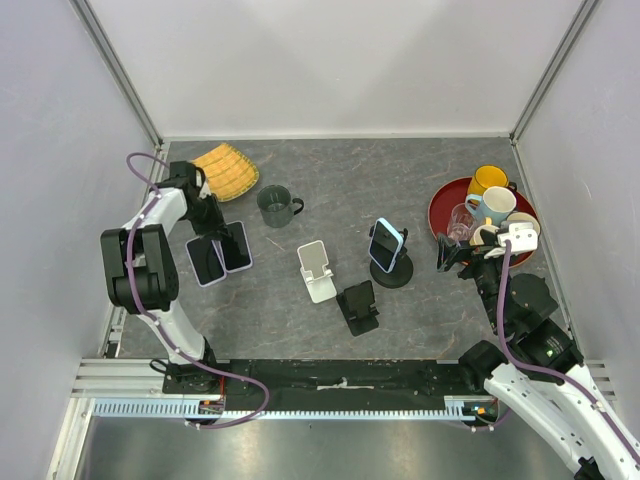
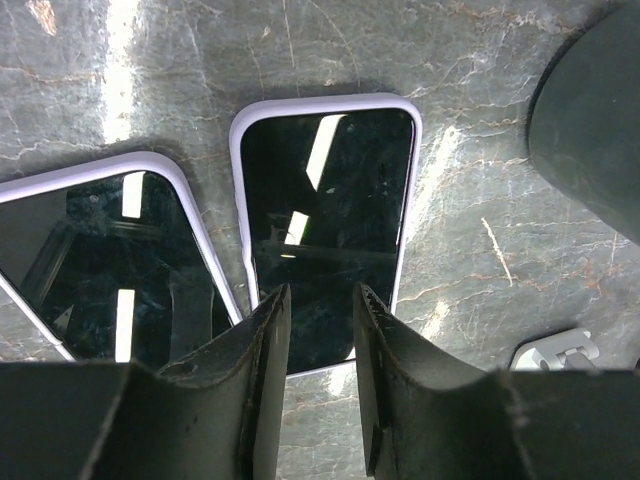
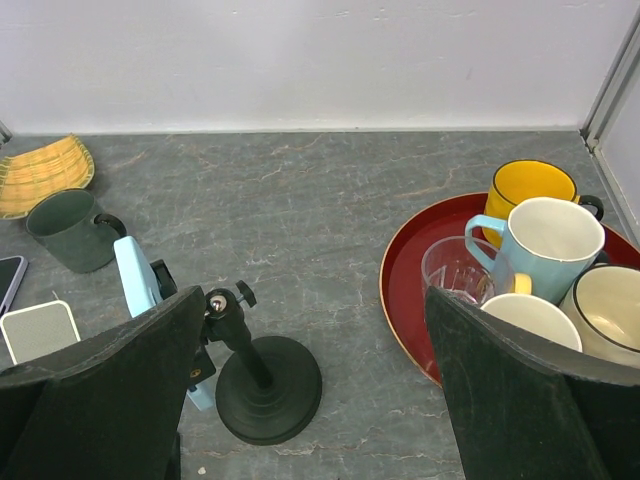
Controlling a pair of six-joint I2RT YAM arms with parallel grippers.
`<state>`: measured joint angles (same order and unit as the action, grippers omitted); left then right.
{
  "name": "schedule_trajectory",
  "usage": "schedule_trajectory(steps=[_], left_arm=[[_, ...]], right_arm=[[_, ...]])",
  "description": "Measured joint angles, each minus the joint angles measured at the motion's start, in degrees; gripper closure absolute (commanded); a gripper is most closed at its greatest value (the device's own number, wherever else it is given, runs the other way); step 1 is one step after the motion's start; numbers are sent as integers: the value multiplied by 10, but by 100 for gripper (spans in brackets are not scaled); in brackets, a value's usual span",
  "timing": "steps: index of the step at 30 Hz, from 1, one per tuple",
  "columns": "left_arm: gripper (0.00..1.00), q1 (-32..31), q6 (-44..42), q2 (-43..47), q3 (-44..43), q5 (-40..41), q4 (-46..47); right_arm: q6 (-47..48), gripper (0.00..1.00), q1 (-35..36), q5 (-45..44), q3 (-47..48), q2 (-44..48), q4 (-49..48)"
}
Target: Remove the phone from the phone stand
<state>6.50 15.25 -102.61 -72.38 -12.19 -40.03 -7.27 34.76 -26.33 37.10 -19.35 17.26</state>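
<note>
A phone in a light blue case (image 1: 385, 243) leans on a black round-based phone stand (image 1: 392, 272) right of the table's middle. In the right wrist view the blue phone (image 3: 135, 285) shows edge-on at the left, clamped on the stand (image 3: 265, 385). My right gripper (image 1: 447, 258) is wide open and empty just right of the stand, and its jaws (image 3: 315, 310) frame the stand's base. My left gripper (image 1: 212, 222) hovers at the far left over two lilac-cased phones (image 1: 236, 245) lying flat. Its jaws (image 2: 320, 295) stand slightly apart with nothing between them, above one phone (image 2: 325, 220).
A white stand (image 1: 317, 270) and a black stand (image 1: 358, 306) sit empty in the middle. A green mug (image 1: 278, 205) and a yellow woven dish (image 1: 225, 170) are at the back left. A red tray (image 1: 440, 205) with several mugs and a glass is close behind my right gripper.
</note>
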Motion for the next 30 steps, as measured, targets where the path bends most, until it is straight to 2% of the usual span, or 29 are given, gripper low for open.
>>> schedule_trajectory(steps=[6,12,16,20,23,24,30], left_arm=[[52,0,1,1,17,-2,10],[31,-3,5,40,56,-3,23],[23,-15,8,116,83,2,40],[20,-60,6,215,109,23,66],[8,-110,-2,285,134,38,90],[0,-127,-6,310,144,43,95],[0,-181,-25,469,216,49,136]], right_arm=[[0,2,0,0,0,-1,0],[0,2,0,0,0,-3,0],[-3,2,0,9,0,-13,0],[-10,4,0,38,8,-51,7],[-14,4,0,78,34,-104,27],[-15,5,0,97,47,-125,36],[-18,5,0,207,121,-231,80]])
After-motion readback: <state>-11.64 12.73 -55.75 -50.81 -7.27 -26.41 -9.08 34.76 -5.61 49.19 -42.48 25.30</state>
